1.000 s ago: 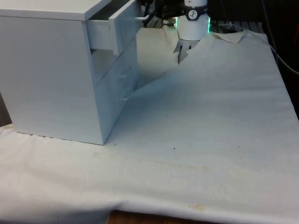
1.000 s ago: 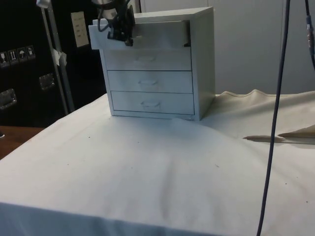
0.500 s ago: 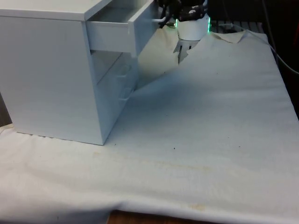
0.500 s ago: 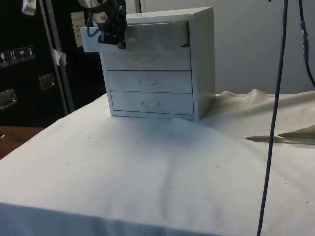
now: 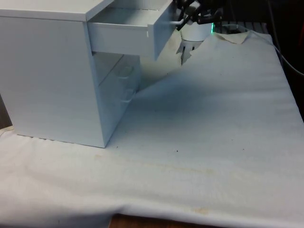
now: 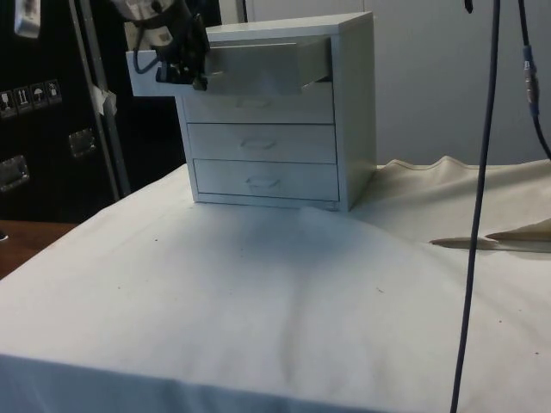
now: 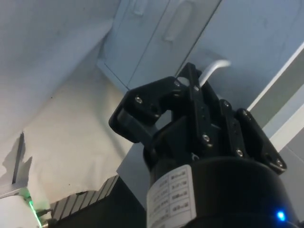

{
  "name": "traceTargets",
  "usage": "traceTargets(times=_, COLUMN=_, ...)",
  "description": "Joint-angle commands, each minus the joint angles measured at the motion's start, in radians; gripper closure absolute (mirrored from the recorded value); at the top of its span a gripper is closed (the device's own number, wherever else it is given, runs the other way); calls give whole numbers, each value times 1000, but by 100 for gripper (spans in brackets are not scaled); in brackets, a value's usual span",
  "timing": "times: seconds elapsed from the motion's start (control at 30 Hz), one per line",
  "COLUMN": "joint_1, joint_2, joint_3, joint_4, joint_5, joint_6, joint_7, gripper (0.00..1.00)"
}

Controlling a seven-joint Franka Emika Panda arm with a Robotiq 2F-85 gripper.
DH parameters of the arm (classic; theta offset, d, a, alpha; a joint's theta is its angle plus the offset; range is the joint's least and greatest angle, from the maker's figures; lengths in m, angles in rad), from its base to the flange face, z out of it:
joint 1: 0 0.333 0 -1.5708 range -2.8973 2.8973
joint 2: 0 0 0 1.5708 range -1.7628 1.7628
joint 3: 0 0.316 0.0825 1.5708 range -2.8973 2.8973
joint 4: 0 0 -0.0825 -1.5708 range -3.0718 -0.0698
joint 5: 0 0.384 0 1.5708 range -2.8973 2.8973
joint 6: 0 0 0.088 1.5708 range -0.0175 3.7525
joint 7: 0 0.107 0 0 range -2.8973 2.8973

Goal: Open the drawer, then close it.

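White cloth (image 5: 213, 118), one chest (image 6: 284, 112) (four drawers), top drawer (image 5: 128, 33) out, hand (image 7: 202, 92) pinching its handle (image 7: 211, 71).

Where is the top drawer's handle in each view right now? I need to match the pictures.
Front view: the handle is at the top, on the pulled-out top drawer, at the gripper.
Side view: upper left, behind the gripper.
Wrist view: the handle sits at the fingertips.
Shared landmark: the chest of drawers.

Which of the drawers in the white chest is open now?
The top drawer is open: it juts out from the chest of drawers, and the gripper grips its handle. The three drawers below sit flush.
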Motion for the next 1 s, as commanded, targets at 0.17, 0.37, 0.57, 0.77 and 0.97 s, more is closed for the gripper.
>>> traceTargets(times=0.17, joint_1=5, joint_2=23, joint_3=21, joint_4=37, joint_5=6, joint_6=-29, joint_7=12, gripper=100)
traceTargets(times=0.37, joint_1=6, joint_2=41, joint_3=38, joint_4=60, joint_5=7, joint_6=-45, joint_7=24, gripper=100)
traceTargets(times=0.57, joint_1=10, joint_2=58, joint_3=54, joint_4=85, joint_5=7, joint_6=-66, joint_7=35, gripper=100)
traceTargets(times=0.77, joint_1=13, joint_2=64, joint_3=55, joint_4=93, joint_5=0, joint_6=-76, joint_7=37, gripper=100)
traceTargets(times=0.97, joint_1=10, joint_2=63, joint_3=53, joint_4=88, joint_5=-1, joint_6=-72, joint_7=36, gripper=100)
